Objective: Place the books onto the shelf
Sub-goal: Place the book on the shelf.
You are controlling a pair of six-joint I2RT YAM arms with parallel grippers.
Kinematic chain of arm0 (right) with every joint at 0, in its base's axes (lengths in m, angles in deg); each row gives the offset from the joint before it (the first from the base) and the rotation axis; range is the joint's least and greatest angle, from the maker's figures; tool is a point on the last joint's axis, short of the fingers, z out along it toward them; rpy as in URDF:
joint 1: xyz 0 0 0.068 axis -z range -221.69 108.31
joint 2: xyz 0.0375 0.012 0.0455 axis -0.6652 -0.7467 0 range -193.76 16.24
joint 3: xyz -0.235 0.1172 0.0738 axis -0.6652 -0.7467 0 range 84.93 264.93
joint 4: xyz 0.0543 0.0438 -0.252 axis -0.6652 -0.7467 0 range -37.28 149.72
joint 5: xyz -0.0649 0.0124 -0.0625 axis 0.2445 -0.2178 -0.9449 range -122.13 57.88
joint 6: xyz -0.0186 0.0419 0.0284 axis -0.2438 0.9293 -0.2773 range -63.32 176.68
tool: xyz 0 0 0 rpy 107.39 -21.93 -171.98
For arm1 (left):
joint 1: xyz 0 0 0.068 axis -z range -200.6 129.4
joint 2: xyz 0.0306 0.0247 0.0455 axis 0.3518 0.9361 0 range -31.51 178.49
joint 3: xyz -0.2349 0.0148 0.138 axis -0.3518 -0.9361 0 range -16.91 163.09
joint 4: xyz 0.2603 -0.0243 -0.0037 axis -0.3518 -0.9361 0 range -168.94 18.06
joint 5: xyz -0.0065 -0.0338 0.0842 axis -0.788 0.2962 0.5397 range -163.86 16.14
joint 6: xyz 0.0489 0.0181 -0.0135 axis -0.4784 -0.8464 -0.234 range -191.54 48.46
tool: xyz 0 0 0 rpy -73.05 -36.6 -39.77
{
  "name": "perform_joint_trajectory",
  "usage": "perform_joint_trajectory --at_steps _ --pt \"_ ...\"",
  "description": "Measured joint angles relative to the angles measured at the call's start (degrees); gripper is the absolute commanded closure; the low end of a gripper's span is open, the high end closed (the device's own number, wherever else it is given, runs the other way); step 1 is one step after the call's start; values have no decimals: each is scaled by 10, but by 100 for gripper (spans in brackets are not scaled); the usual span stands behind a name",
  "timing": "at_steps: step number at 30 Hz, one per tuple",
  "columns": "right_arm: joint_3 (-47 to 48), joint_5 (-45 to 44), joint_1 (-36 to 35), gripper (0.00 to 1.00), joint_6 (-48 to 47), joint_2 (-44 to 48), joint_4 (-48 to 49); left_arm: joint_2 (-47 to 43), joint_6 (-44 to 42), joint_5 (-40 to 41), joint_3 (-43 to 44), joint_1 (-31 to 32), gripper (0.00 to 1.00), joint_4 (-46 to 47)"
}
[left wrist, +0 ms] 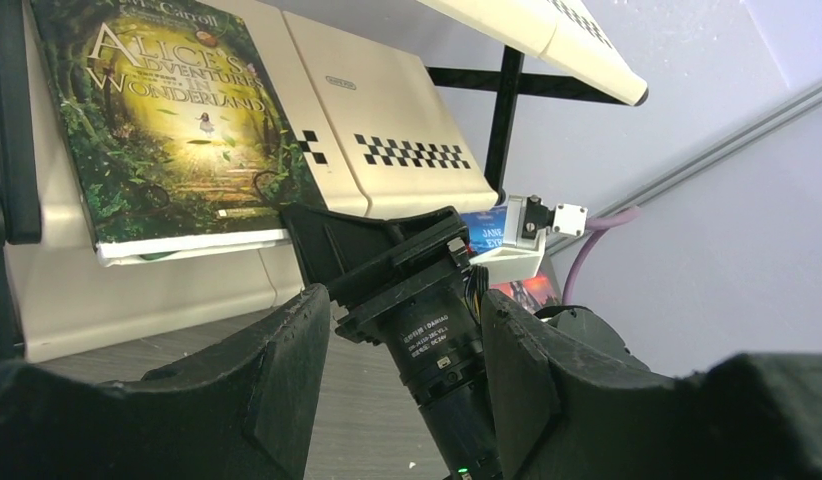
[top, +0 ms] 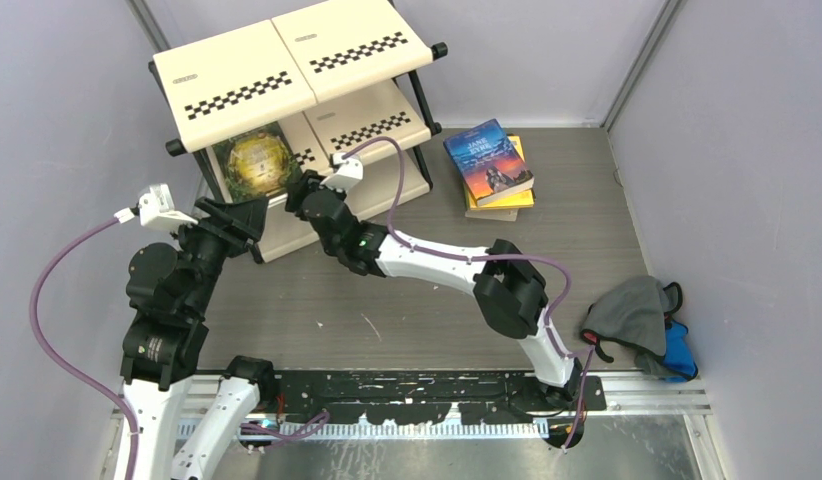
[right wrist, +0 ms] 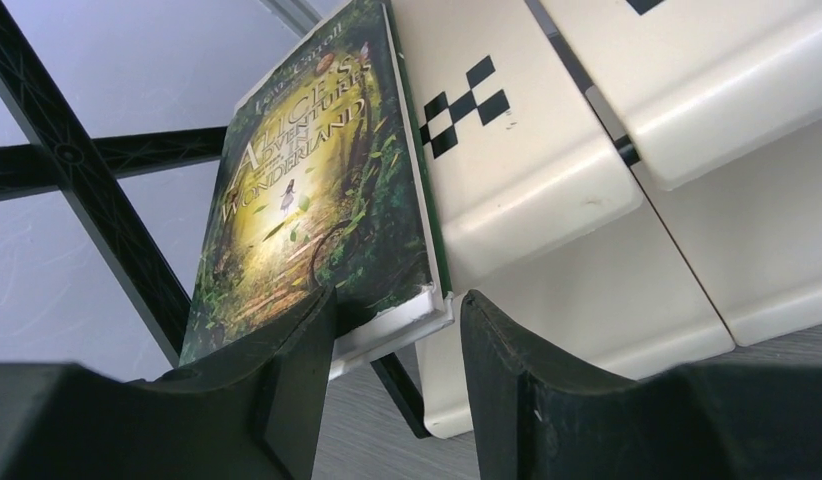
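Grey tabletop [top: 407, 300] and pale walls box in the shelf [top: 287, 60], whose middle tier holds the green-and-gold book [top: 255, 160] lying flat.

The right gripper [right wrist: 397, 310] has its jaws apart and clamps nothing. The book's near corner sits just ahead of its tips and juts past the tier's edge. One finger looks to overlap the cover, though I cannot tell whether it touches. A sideways or backward brush there would likely drag the book off the ledge.

The left gripper [left wrist: 405, 300] is also parted and empty, with the book above and ahead of it. The right arm's wrist lies directly between its fingers, so an advance risks the arms knocking together.

The overhead view shows the blue book [top: 487, 160] stacked on the orange book [top: 522, 196], well off to the right gripper's right and not yet shelved. Only the right wrist view shows the overhanging corner, and the left wrist and overhead views show how crowded the arms are.
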Motion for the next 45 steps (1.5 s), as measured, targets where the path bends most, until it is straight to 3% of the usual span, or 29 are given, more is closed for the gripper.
perform_joint_trajectory --at_steps 20,34,45 --pt "-26 68 4 47 -88 21 23 0 -6 10 0 0 42 0" --pt "-20 81 5 39 -122 21 17 11 -31 9 0 0 41 -13" --pt "-19 88 10 38 -127 21 17 17 -51 5 -47 0 47 -17"
